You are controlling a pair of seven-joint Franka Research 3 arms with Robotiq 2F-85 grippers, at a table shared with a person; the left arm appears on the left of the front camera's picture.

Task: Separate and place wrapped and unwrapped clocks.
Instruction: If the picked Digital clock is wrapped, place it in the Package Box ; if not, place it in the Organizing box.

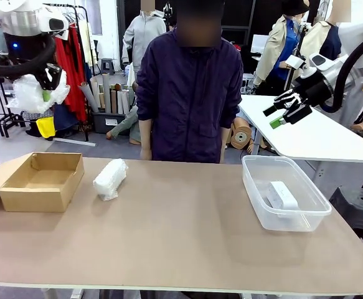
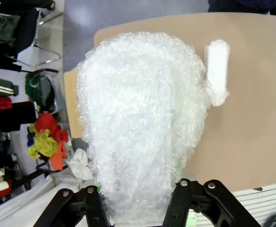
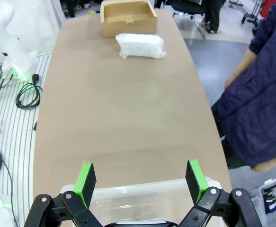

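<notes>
Crinkly white bubble-wrap bundle (image 2: pixel 142 118) clamped in left pincer (image 1: pixel 47 92)

The bubble-wrap bundle (image 2: pixel 142 127) hides left jaws' tips; clear tub (image 3: pixel 145 201) cut off below.

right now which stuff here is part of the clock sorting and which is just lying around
Job: raised wrapped clock, second wrapped clock on the table, bare clock in the clear bin, cardboard box.
Lying about: black cable on the ribbed white platform, bright clothes pile, white side table.
</notes>
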